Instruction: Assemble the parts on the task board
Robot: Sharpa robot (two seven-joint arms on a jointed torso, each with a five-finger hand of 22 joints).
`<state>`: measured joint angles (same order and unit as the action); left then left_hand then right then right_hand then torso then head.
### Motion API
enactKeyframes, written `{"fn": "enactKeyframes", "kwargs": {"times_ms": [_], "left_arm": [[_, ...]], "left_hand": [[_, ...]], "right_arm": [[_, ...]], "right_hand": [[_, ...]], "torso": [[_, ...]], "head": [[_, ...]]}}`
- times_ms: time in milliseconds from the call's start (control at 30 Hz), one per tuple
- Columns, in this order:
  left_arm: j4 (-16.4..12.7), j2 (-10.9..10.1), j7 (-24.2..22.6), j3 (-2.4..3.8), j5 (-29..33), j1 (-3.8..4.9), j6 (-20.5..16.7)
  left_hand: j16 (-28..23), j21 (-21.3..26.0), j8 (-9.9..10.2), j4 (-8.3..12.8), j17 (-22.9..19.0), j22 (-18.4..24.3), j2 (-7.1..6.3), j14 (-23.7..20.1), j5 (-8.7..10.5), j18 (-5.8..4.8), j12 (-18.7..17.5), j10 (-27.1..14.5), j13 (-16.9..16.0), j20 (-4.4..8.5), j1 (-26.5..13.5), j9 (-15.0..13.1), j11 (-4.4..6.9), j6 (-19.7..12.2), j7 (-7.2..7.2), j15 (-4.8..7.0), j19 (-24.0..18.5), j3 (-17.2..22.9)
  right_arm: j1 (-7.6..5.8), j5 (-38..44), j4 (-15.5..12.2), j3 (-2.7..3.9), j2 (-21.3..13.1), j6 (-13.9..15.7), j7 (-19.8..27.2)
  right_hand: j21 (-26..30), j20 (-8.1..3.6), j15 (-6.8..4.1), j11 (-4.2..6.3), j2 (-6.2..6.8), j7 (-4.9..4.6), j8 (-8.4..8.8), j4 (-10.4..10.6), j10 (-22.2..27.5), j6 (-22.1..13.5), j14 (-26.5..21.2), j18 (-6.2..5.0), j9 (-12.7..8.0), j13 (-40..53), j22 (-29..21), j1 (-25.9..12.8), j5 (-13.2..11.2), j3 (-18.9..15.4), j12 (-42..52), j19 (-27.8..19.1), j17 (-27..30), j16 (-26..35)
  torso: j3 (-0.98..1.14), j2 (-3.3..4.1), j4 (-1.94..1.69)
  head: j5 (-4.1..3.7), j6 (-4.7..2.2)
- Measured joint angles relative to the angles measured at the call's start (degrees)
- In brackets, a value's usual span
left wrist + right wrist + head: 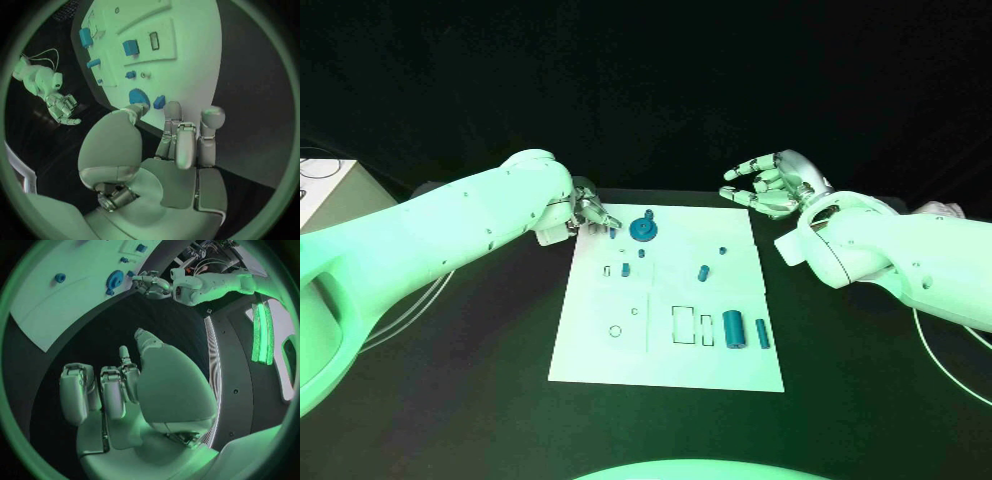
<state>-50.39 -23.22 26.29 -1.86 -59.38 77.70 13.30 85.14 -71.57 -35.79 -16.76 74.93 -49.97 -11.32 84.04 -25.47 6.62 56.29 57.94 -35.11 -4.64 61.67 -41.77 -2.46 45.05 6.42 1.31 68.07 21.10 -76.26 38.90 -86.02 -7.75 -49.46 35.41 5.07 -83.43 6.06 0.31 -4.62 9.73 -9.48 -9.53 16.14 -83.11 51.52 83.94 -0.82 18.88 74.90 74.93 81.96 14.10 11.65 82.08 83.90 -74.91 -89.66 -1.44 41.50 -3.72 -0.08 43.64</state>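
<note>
Hands empty: left hand (589, 213) spread by task board (668, 340), right hand (769, 184) spread above table; no writing legible

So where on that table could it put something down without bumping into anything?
Bare black table lies on both sides of the white task board and along its near edge. On the board, the near left corner holds little. The far edge is crowded: the left hand by the round blue part, the right hand above the far right corner.

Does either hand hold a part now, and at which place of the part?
No. The left hand is open at the board's far corner; the right hand is open beyond it.
</note>
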Motion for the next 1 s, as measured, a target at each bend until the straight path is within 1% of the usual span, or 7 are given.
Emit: {"fn": "enactKeyframes", "kwargs": {"times_ms": [300,367,500,700,767,867,1000], "left_arm": [[0.37,0.03,-0.15,-0.31,0.38,-0.17,0.59],[0.28,-0.04,-0.18,-0.34,0.55,-0.19,0.62],[0.26,-0.17,-0.31,-0.35,1.01,-0.2,0.59],[0.29,-0.5,-0.58,-0.37,2.02,-0.2,0.28],[0.29,-0.54,-0.73,-0.37,2.46,-0.2,0.04],[0.21,-0.61,-0.98,-0.37,3.15,-0.2,-0.39],[0.0,-0.83,-1.41,-0.31,4.27,-0.2,-1.14]], "left_hand": [[0.0,0.0,0.0,0.0,0.0,-0.08,0.61,0.0,0.0,0.0,0.0,-0.12,0.0,-0.2,1.06,0.36,0.12,0.0,0.0,0.0,-0.2,0.0],[0.0,0.0,0.0,0.28,0.0,0.0,1.13,0.0,0.0,0.0,0.0,-0.42,0.04,-0.2,1.58,0.54,0.0,0.0,0.0,0.0,-0.2,0.28],[0.0,0.0,0.0,0.26,0.0,-0.01,2.84,0.0,0.0,0.0,0.0,-0.42,0.15,-0.2,3.29,0.92,0.0,0.23,0.22,0.0,-0.2,1.08],[0.0,-0.22,0.0,0.25,0.0,-0.01,3.2,0.0,0.0,0.0,0.0,-0.41,0.19,-0.2,4.17,1.01,0.0,0.45,0.0,0.0,-0.2,1.22],[0.0,-0.22,0.0,0.53,0.0,-0.05,3.77,0.0,0.0,0.0,0.0,-0.62,0.34,-0.19,5.27,1.11,0.21,0.45,0.0,0.0,-0.2,1.73],[0.0,-0.22,0.0,0.59,0.0,-0.09,4.08,0.0,0.0,0.0,0.0,-0.62,0.35,-0.19,5.78,1.11,0.21,0.45,0.0,0.0,-0.2,1.87],[0.0,-0.22,-0.25,0.99,0.0,-0.09,4.51,0.0,0.0,0.0,0.0,-0.62,0.56,-0.19,7.92,1.15,0.21,0.64,-0.19,0.0,-0.2,2.6]], "right_arm": [[0.0,0.0,0.03,0.0,0.0,-0.03,0.01],[0.0,0.0,0.05,0.0,0.0,-0.04,0.01],[0.0,-0.01,0.05,0.0,-0.04,-0.04,0.01],[0.0,-0.01,0.06,0.0,-0.02,-0.05,0.0],[0.0,-0.01,0.07,0.0,-0.02,-0.06,0.0],[0.0,-0.01,0.11,0.0,0.0,-0.08,0.0],[0.0,-0.01,0.17,0.0,0.0,-0.13,-0.01]], "right_hand": [[0.0,0.0,0.0,0.0,0.0,0.0,0.0,0.0,0.0,0.0,0.0,0.0,0.0,0.0,-0.01,0.0,0.0,0.0,0.0,0.0,0.0,0.0],[0.0,0.0,0.0,0.0,0.0,0.0,0.0,0.0,0.0,0.0,0.0,0.0,0.0,0.0,-0.01,0.0,0.0,0.0,0.0,0.0,0.0,0.0],[0.0,0.0,0.0,0.0,0.0,0.0,0.0,0.0,0.0,0.0,0.0,0.0,0.0,0.0,-0.01,0.0,0.0,0.0,0.0,0.0,0.0,0.0],[0.0,0.0,0.0,0.0,-0.07,0.0,0.0,0.02,0.0,0.0,0.0,0.0,0.0,0.0,-0.02,-0.53,0.0,0.35,0.0,0.0,0.0,0.0],[0.0,0.0,0.0,0.0,-0.07,0.0,0.0,0.07,0.0,0.0,0.0,0.0,0.0,0.0,-0.02,-0.53,0.0,0.4,0.0,0.0,0.0,0.0],[0.0,0.0,0.0,0.0,-0.07,0.0,0.0,0.07,0.0,0.0,0.0,0.0,0.0,0.0,-0.02,-0.53,0.0,0.4,0.0,0.0,0.0,0.0],[0.0,0.0,0.0,0.0,-0.07,0.0,0.0,0.07,0.0,0.0,0.0,0.0,0.0,0.0,-0.02,-0.53,0.0,0.4,0.0,0.0,0.0,0.0]], "torso": [[0.0,0.09,0.05],[0.0,0.1,0.05],[0.0,0.09,0.02],[0.0,0.04,-0.01],[0.0,0.02,-0.01],[0.01,0.01,-0.01],[0.02,0.01,-0.02]], "head": [[-0.03,0.12],[-0.09,0.19],[-0.23,0.36],[-0.31,0.54],[-0.29,0.59],[-0.25,0.65],[-0.24,0.7]]}}
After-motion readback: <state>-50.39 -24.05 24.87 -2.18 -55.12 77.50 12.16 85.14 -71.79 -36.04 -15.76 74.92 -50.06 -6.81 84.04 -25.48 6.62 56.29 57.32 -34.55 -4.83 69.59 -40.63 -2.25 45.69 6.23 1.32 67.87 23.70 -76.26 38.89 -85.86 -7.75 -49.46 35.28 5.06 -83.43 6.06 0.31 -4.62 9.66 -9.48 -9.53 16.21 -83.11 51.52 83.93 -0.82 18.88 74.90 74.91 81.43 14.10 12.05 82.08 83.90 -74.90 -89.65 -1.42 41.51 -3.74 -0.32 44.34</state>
